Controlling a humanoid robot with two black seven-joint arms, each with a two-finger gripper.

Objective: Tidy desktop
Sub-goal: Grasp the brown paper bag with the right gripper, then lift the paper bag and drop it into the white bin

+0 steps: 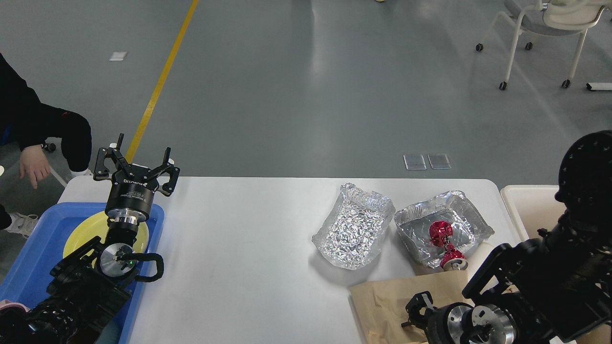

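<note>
The white desktop [248, 248] fills the lower middle of the frame. At the left, the left gripper [136, 165] is held above a blue tray [28, 258], fingers spread and empty. At the lower right, the right gripper [415, 313] is seen over brown paper [387, 306]; whether its fingers are spread cannot be told.

Stretching out beyond the table, a smooth grey floor [306, 86], catching soft pale reflections of overhead light. Running diagonally across it at upper left, a yellow line [160, 79]. Lying beside the line, a small pale rectangular patch [117, 56]. Sitting flush in the floor near the middle right, two small glassy plates [426, 161]. Standing at upper right on castors, a white-framed chair [545, 28], cut off by the top edge.
</note>
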